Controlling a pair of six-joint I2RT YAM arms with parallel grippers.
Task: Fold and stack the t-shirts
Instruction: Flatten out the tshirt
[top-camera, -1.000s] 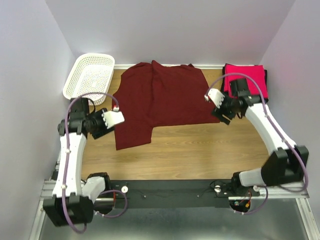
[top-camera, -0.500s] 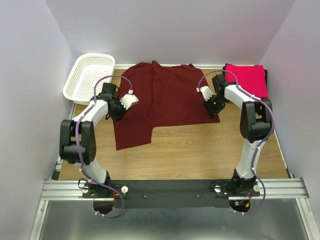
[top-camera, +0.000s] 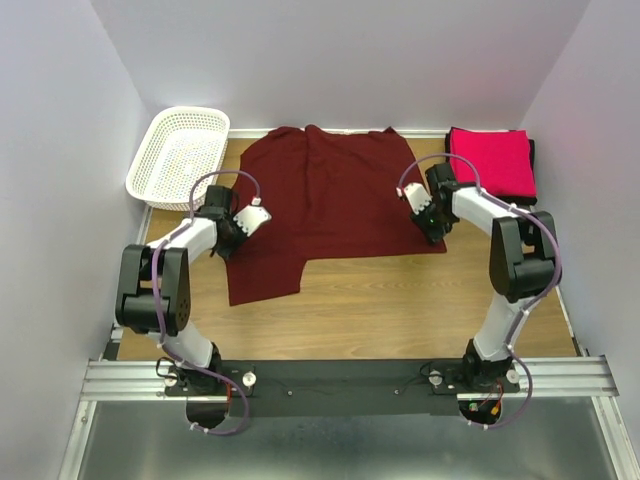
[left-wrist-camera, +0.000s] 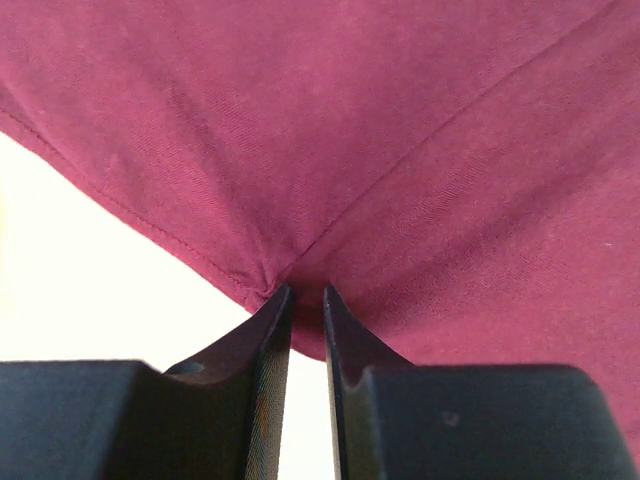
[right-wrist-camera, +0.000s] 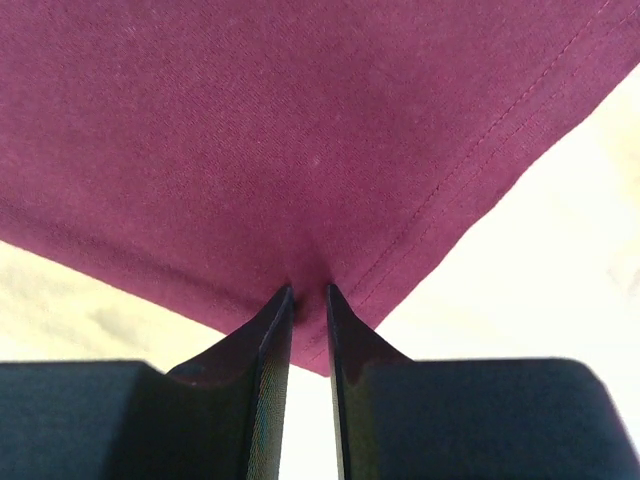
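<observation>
A dark maroon t-shirt (top-camera: 330, 195) lies spread on the wooden table at the back middle. My left gripper (top-camera: 252, 218) is at its left edge, shut on a pinch of the maroon cloth (left-wrist-camera: 400, 150) by the hem; the fingertips (left-wrist-camera: 278, 300) nip a fold. My right gripper (top-camera: 416, 198) is at the shirt's right side, shut on the maroon fabric (right-wrist-camera: 300, 130) close to the stitched corner. A folded pink-red t-shirt (top-camera: 492, 160) rests at the back right, with a black t-shirt (top-camera: 533, 160) showing along its edge.
A white mesh basket (top-camera: 178, 155) stands at the back left corner. Bare wood table (top-camera: 380, 300) runs in front of the shirt. Walls close in on three sides, and the black rail (top-camera: 340, 375) with the arm bases is at the near edge.
Both grippers came in from the sides onto the maroon shirt and shut on its edges. The shirt's right lower corner has since been drawn slightly outward.
</observation>
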